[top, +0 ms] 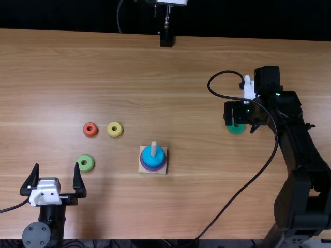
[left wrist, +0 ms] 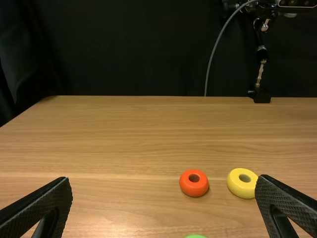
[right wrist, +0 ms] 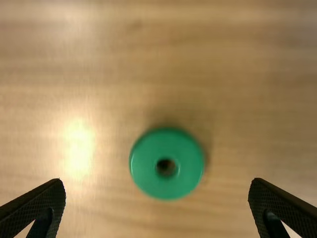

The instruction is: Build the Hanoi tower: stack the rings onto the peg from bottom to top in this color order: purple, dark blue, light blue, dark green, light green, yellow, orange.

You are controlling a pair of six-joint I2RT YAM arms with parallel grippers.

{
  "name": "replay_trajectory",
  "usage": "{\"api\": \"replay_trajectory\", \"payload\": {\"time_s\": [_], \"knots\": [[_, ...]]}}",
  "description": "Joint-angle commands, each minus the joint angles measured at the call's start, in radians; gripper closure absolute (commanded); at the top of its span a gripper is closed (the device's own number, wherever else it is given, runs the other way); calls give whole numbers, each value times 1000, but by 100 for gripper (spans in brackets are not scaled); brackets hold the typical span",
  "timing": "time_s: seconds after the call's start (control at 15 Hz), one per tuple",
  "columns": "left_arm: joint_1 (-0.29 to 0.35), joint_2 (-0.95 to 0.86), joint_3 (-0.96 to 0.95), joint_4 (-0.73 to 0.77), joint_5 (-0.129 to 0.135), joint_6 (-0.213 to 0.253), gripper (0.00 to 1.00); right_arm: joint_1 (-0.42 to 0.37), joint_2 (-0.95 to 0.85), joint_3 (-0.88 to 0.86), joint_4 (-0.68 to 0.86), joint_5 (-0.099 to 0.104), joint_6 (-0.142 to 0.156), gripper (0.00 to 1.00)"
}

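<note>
Nearest us, the right gripper (right wrist: 157, 181) holds its fingers wide, the dark green ring (right wrist: 146, 163) on the bench (right wrist: 237, 119) beyond their gap. Closing off-centre could skid it. Toward nine o'clock in the top view, poor alignment could snag it on the peg (top: 153, 148); farther, the left gripper's (top: 57, 166) wide fingers could bump the light green ring (top: 90, 164).

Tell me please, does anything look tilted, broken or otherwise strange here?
Nothing stands out: the stacked rings sit around the upright peg, and the orange ring, yellow ring, light green ring and dark green ring lie flat without visible damage.
</note>
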State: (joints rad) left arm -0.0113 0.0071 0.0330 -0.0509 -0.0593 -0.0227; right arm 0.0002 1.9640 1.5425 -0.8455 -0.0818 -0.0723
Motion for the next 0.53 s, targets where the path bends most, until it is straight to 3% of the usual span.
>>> {"api": "replay_trajectory", "payload": {"time_s": [0.0, 0.47], "knots": [[10, -7, -33, -39, 17, 12, 0, 7, -37, -10, -12, -7, -1, 0], [10, -7, -33, -39, 17, 12, 0, 6, -20, -1, -15, -10, 2, 0]]}}
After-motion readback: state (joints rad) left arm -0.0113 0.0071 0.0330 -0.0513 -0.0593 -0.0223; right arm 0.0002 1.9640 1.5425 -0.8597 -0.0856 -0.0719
